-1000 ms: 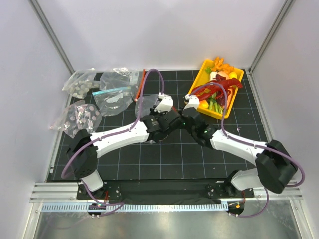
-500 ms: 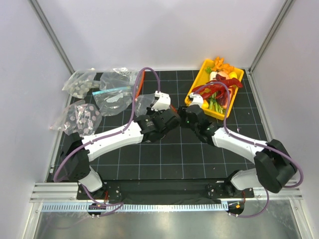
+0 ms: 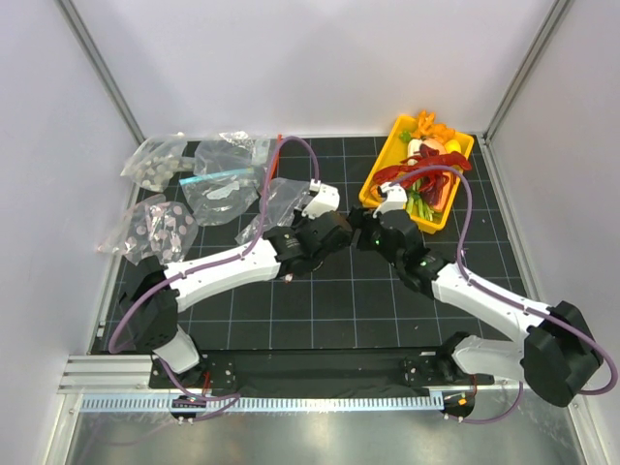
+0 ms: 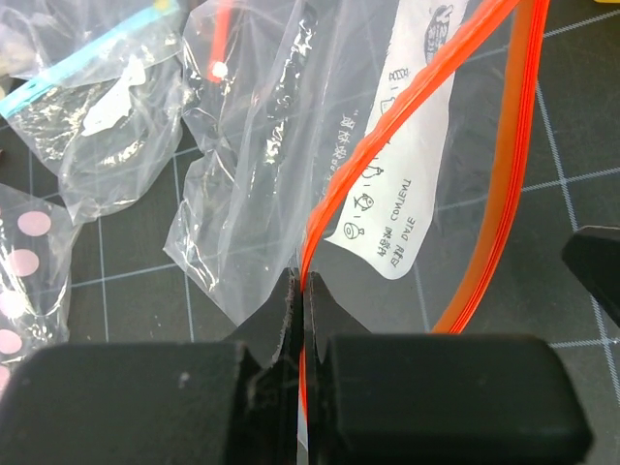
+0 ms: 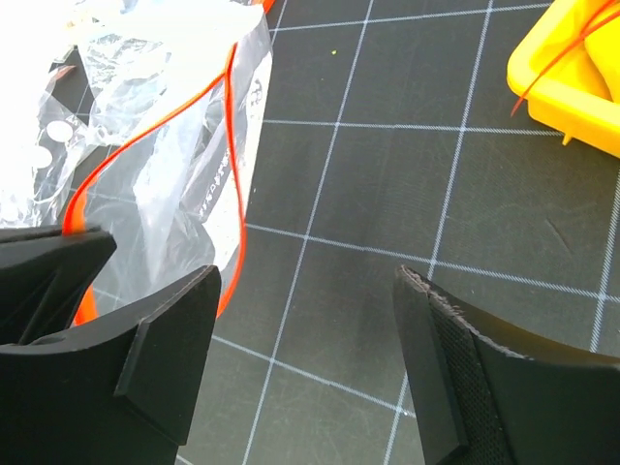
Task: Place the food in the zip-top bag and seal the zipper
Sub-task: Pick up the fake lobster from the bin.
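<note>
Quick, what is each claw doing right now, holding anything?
Left gripper: shut on the zipper of the zip-top bag.
Right gripper: open, holding nothing.

Lab test cell, white panel walls (image 3: 291, 58), aluminium frame posts (image 3: 100, 68), black gridded mat (image 3: 320, 310).

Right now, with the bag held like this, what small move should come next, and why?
Probably move the right end effector to the yellow tray and down over the lobster. The left end effector is shut on one lip of the zipper, the mouth of the zip-top bag gapes, and the right one is open and empty beside it, while the lobster lies in the tray.
</note>
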Robot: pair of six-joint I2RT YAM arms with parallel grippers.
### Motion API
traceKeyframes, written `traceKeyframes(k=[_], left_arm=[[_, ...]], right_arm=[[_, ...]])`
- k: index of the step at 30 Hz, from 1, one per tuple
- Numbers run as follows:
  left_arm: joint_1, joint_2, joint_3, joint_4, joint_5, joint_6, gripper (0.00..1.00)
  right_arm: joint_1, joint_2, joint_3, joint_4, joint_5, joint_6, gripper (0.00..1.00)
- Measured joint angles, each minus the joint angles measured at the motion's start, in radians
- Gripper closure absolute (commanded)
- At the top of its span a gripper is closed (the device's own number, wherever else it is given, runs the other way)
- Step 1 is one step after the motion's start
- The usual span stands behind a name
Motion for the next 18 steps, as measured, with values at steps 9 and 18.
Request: traceKeyframes(k=[9,18], left_arm=[[0.007,0.003,0.0,0.01,0.03,0.008,1.0],[0.007,0.038,0.011,-0.01,0.046,0.002,1.0]], right_arm=[[-0.179,-0.021,-0.006,-0.019,0.001,0.043,0.04],[-0.415,0.137,-0.006,0.085,-0.016,0.208,0.01]])
